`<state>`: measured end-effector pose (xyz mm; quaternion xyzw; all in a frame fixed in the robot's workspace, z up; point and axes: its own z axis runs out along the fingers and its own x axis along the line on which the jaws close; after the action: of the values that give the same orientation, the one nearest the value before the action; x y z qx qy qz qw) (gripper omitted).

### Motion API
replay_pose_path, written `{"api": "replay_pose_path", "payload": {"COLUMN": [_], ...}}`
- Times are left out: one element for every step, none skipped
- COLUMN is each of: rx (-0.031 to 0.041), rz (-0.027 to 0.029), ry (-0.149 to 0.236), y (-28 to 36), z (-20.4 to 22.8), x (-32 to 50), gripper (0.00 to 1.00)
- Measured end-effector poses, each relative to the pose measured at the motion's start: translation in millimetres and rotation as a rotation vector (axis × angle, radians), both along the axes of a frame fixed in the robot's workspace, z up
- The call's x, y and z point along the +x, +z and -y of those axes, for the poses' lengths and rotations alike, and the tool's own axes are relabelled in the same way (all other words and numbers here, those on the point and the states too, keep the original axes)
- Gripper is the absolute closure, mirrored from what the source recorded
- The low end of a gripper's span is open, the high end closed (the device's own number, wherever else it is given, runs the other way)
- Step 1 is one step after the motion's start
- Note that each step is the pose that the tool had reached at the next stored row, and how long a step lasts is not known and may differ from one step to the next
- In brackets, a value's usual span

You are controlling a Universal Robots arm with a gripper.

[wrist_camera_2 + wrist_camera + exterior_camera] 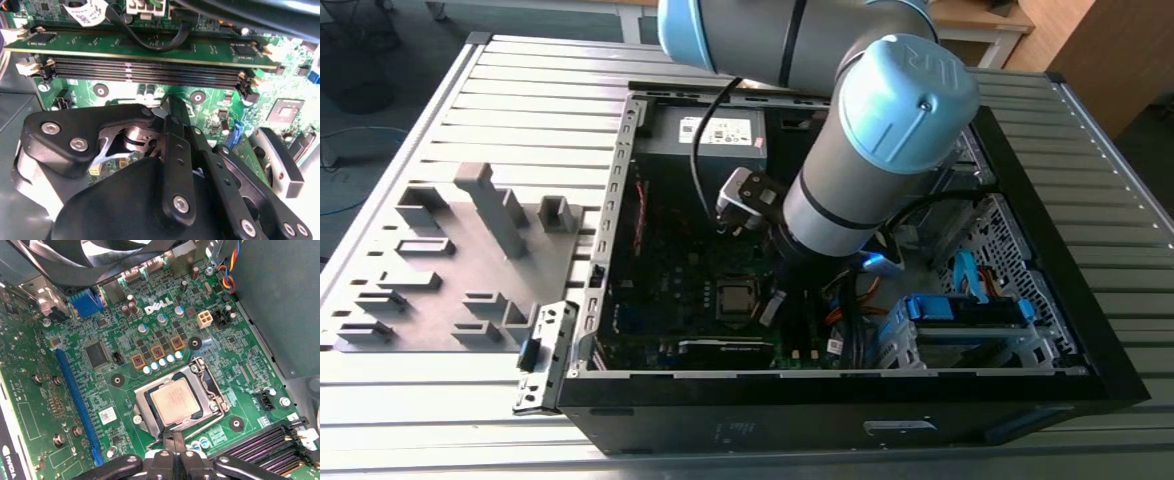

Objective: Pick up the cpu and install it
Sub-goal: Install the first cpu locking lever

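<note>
The gripper [174, 440] has its jaws pressed together with nothing between them, their tips just beside the cpu [174, 401]. The cpu lies flat in the socket [212, 390] on the green motherboard [70, 405], inside the black computer case [1067, 385] on the tabletop [520, 75].

Gripper [175, 440]: linkage cut off by the frame edge in both wrist views; fingertip contact with the cpu [175, 401] not discernible. Motherboard [680, 300]: partly hidden behind the arm [854, 190] in the exterior view. Memory slots [270, 450]: cropped at the frame corner in the first wrist view. Fan [100, 255]: cropped at the frame edge.
</note>
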<state>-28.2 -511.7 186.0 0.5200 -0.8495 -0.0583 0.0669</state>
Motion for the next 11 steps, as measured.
{"api": "replay_pose_path", "payload": {"rx": [-0.0002,-0.0003,-0.0003,-0.0003,-0.0001,-0.0001,0.0000,0.0001,0.0001,0.0001,0.0004], "rz": [-0.0001,-0.0002,-0.0001,0.0000,0.0000,0.0002,0.0002,0.0002,0.0002,0.0002,0.0002], "ry": [0.002,0.004,0.006,0.006,0.006,0.007,0.007,0.007,0.007,0.006,0.006], "y": [-0.2,-0.4,-0.5,-0.5,-0.6,-0.7,-0.7,-0.7,-0.7,-0.6,-0.1], "z": [0.0,0.0,0.1,0.1,0.0,0.0,0.0,0.0,0.0,0.0,-0.1], "x": [0.2,0.3,0.4,0.4,0.4,0.2,-0.1,-0.4,-0.5,-0.6,-0.7], "gripper": [0.89,0.89,0.89,0.89,0.89,0.89,0.89,0.89,0.89,0.89,0.89]}}
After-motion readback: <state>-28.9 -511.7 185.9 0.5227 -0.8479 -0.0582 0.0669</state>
